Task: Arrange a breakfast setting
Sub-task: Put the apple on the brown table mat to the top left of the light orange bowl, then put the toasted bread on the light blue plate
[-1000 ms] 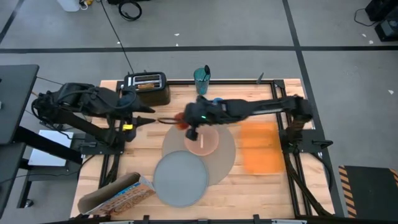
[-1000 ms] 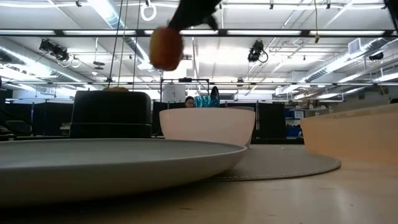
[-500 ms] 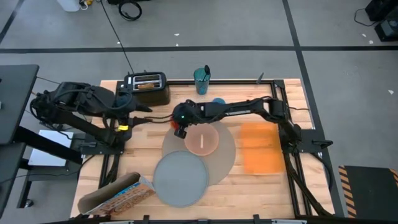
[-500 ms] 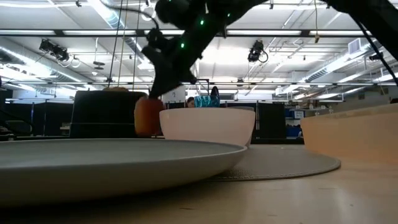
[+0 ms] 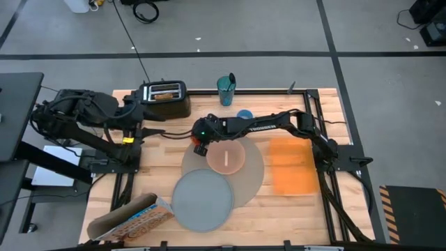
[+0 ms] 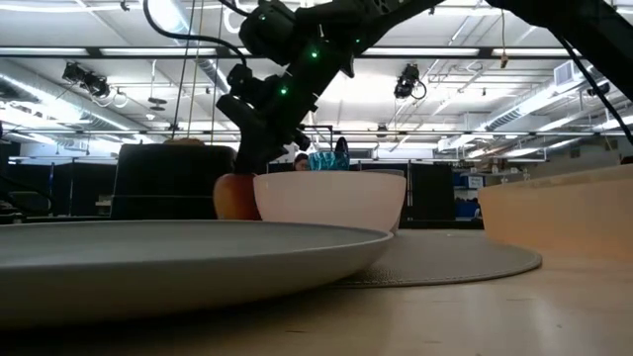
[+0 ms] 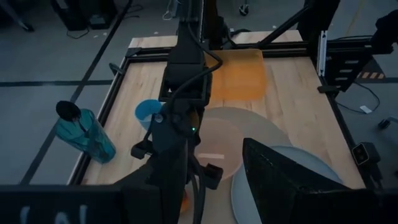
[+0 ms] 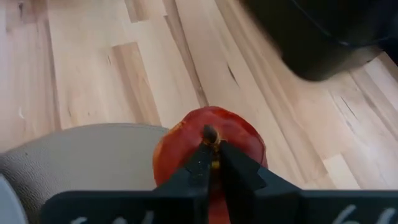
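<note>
So the right gripper (image 5: 198, 139) sits just left of centre in the high view, down low over the red apple (image 8: 208, 149). Its fingers pinch the apple's stem at the top, nearly shut. The apple rests at the left edge of the grey-beige placemat (image 5: 255, 174), right beside the translucent pink bowl (image 5: 226, 155); in the low view the apple (image 6: 235, 196) peeks out from behind the bowl (image 6: 329, 198). The grey plate (image 5: 202, 200) overlaps the placemat's lower left. A light-blue cup (image 5: 244, 115) stands above the bowl, with a teal bottle (image 5: 226, 90) further up. The left gripper (image 5: 159, 128) waits at the left by the black toaster (image 5: 164, 99), jaws parted, holding nothing. An orange tray (image 5: 289, 164) lies on the right.
</note>
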You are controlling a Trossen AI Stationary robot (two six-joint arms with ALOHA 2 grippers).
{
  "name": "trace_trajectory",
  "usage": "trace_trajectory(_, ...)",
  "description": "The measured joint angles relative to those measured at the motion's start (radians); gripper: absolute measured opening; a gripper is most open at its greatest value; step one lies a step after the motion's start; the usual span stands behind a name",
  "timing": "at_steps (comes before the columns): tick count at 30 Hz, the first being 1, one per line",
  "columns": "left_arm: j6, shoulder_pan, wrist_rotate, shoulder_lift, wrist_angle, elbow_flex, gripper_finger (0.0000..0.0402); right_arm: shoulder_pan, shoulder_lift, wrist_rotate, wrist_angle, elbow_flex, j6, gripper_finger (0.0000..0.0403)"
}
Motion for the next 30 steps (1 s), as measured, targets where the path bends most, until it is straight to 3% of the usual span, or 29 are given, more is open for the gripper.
trace_trajectory(14,0.009,0.000,0.001,0.001,0.000,0.000,0.0164,0.000,-0.013,0.001,0.008,-0.002,0.018,0.0123)
trace_trajectory(30,-0.024,0.000,0.023,0.002,-0.025,0.000,0.0164,-0.010,-0.148,0.005,-0.031,-0.002,0.043,0.0134)
